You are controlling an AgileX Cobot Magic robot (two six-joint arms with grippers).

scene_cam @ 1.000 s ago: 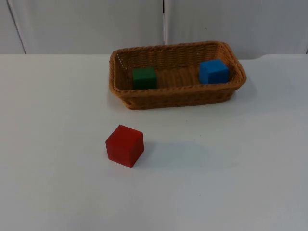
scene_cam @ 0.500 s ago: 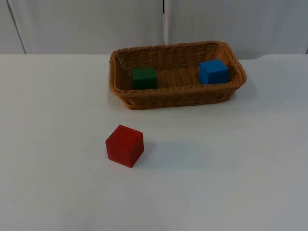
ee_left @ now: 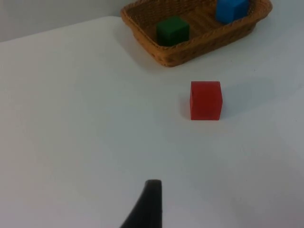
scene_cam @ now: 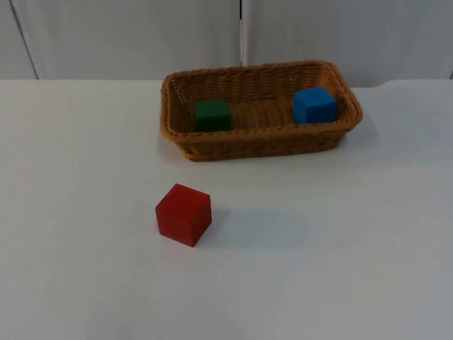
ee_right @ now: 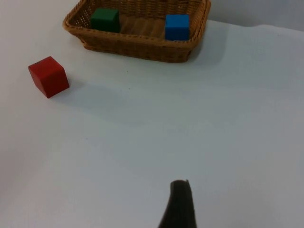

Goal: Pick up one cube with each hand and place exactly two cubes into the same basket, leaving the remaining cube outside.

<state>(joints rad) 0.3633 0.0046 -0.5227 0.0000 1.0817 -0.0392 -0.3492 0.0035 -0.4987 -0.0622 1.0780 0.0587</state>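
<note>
Across the last second nothing on the table (scene_cam: 85, 283) has shifted: the cubes and the basket sit exactly where they did, which I judge to mean the placing is finished and both arms have drawn back to wait. Taking things from the left, the left gripper (ee_left: 148, 204) hangs above bare table well short of the cubes, with one dark fingertip in its wrist view; how far its fingers are parted I cannot tell, though nothing is between them. Next comes the red cube (scene_cam: 183, 214), alone on the table in front of the basket and well apart from it, turned so that a vertical edge faces the top camera rather than a flat side; being a cube it has no long axis to speak of. Behind it the woven basket (scene_cam: 262, 145) lies with its long axis running left to right, parallel to the partition wall. Inside, the green cube (scene_cam: 212, 114) rests near the left end and the blue cube (scene_cam: 314, 105) near the right end, apart from each other, both roughly square to the basket walls. Two cubes in one basket and one outside matches the task. The right gripper (ee_right: 178, 204) hovers over open table on the right, holding nothing; its opening I cannot tell either.
</note>
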